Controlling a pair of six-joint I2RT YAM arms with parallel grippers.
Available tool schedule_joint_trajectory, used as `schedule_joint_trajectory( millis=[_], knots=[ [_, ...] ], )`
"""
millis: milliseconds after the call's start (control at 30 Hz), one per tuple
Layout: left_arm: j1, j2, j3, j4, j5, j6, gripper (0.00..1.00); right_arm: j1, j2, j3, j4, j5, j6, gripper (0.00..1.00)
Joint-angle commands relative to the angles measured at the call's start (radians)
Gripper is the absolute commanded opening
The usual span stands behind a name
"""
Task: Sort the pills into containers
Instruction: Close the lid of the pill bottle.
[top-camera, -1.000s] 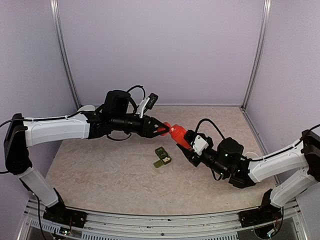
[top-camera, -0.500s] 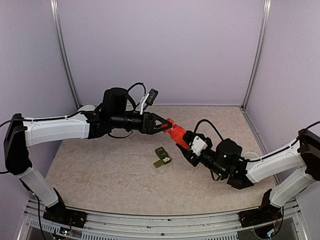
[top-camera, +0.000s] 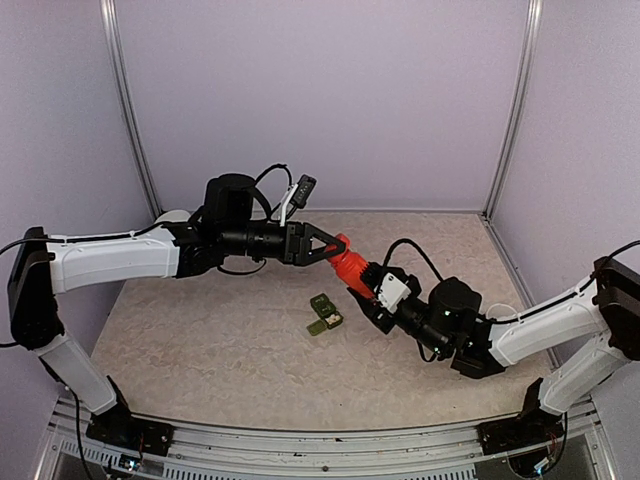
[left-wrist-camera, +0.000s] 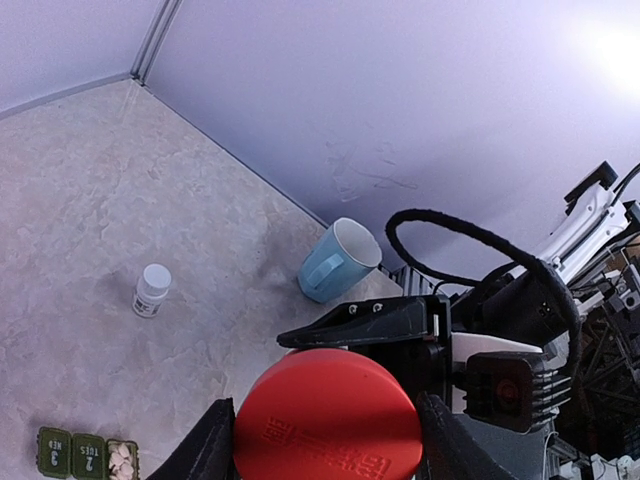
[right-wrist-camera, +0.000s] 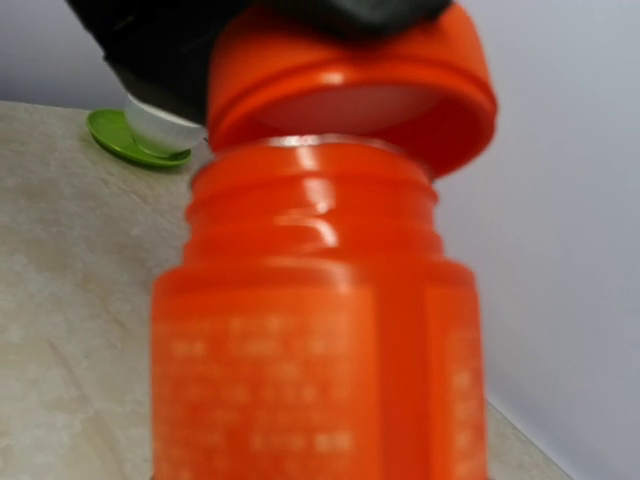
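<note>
— While the overhead camera is looking down, what are your hands doing?
— My left hand is clenching on the red cap, one finger on each side. My right hand is grasping the orange bottle by its body, holding it tilted in the air over the table.
— Is the cap sitting on the neck?
— From the right wrist, it is tilting just above the threads, with a gap showing.
— And the pill box?
— The green pill box is lying on the table below the bottle, apart from both hands. Two lids are lying shut; the end compartment is showing pale pieces. A blue mug and a small white bottle are sitting on the table farther off.
</note>
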Motion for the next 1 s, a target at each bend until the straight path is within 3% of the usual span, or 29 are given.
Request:
schedule_joint_trajectory(
  millis=[0, 300, 800, 900, 967],
  knots=[
    [-0.006, 0.015, 0.025, -0.040, 0.000, 0.018, 0.42, 0.012, -0.006, 0.030, 0.048, 0.021, -0.018, 0.46],
    [-0.006, 0.031, 0.039, -0.083, 0.024, 0.035, 0.42, 0.013, -0.001, 0.035, 0.042, 0.049, -0.050, 0.46],
    [-0.021, 0.082, 0.034, -0.024, 0.061, -0.039, 0.42, 0.025, 0.021, 0.075, 0.039, 0.047, -0.070, 0.46],
    [-0.021, 0.084, 0.026, -0.018, 0.046, -0.058, 0.42, 0.028, 0.025, 0.087, 0.047, 0.088, -0.080, 0.46],
    [-0.022, 0.088, 0.022, -0.010, 0.026, -0.081, 0.41, 0.034, 0.050, 0.111, 0.059, 0.196, -0.107, 0.45]
  ],
)
